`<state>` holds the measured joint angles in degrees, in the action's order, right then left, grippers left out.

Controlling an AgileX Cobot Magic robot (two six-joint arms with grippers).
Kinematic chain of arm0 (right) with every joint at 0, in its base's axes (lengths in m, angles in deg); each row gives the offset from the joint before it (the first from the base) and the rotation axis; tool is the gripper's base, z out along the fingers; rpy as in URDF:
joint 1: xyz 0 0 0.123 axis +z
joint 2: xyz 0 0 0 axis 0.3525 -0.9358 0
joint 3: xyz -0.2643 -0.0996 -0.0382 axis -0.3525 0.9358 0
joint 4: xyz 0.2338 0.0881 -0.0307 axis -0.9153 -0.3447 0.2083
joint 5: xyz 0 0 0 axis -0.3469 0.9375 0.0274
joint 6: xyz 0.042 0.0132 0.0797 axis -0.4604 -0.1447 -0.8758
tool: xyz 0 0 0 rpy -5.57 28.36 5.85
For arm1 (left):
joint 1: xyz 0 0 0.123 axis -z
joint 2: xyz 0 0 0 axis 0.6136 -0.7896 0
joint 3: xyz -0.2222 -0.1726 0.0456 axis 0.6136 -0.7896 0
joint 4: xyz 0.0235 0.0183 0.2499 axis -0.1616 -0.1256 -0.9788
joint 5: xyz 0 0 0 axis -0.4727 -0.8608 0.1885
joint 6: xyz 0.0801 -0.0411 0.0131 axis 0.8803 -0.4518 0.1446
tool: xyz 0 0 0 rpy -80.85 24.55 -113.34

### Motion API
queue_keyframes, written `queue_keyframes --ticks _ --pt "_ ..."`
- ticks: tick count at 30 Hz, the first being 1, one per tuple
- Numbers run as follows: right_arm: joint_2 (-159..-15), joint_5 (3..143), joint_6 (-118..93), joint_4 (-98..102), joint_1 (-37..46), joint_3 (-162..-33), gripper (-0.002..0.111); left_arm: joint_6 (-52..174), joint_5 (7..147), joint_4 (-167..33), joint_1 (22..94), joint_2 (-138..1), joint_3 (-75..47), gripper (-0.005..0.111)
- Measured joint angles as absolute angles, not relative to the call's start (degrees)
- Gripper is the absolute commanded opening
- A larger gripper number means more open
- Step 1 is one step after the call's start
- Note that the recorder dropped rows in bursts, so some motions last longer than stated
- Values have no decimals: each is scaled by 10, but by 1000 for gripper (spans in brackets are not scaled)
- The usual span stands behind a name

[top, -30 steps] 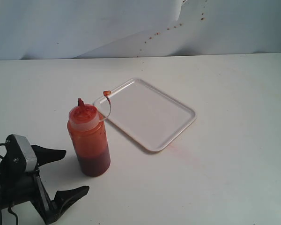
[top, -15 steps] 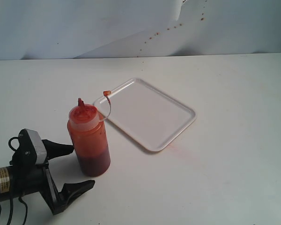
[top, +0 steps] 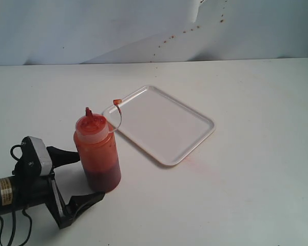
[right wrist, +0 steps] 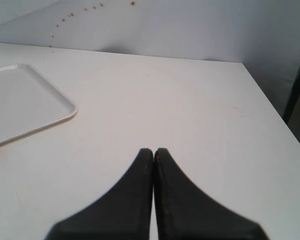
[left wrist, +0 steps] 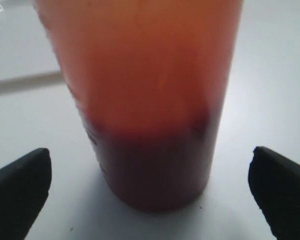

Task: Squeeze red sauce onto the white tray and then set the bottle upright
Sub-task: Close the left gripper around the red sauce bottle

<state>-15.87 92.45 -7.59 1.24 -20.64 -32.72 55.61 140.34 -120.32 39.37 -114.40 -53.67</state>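
Translucent, red-orange cylindrical plastic squeeze bottle (top: 97, 154) stands on the white table (top: 246, 179) just beside the near-left corner of the flat rectangular white plastic tray (top: 167, 163), exterior view; its long axis is vertical, the red-stained nozzle (top: 88, 111) points straight up, and the thin tethered tip cap (top: 117, 101) arcs off toward the tray, so the nozzle appears uncapped. No sauce shows on the tray. The black left gripper (top: 87, 177) lies low at the bottle's base, jaws spread wide to either side. Left wrist view: the bottle (left wrist: 150, 100) fills the centre, darker red sauce (left wrist: 155, 170) settled in its lower part, and the left gripper (left wrist: 150, 170) is released, each black finger (left wrist: 20, 190) well clear of the wall. The step in hand is judged to be the grasp: the bottle sits centred, so closing evenly and gently should hold it without tipping it or forcing sauce out before it reaches the tray. Right wrist view: the right gripper (right wrist: 154, 152) is clenched on nothing, above bare table (right wrist: 190, 100), the tray's corner (right wrist: 20, 100) off to one side.
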Motion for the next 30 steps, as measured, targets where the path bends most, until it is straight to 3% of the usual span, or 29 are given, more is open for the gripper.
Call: queue_keyframes --ticks 30 --pt "-159 925 -76 12 -206 -327 0 505 1393 -1277 394 -1145 -459 105"
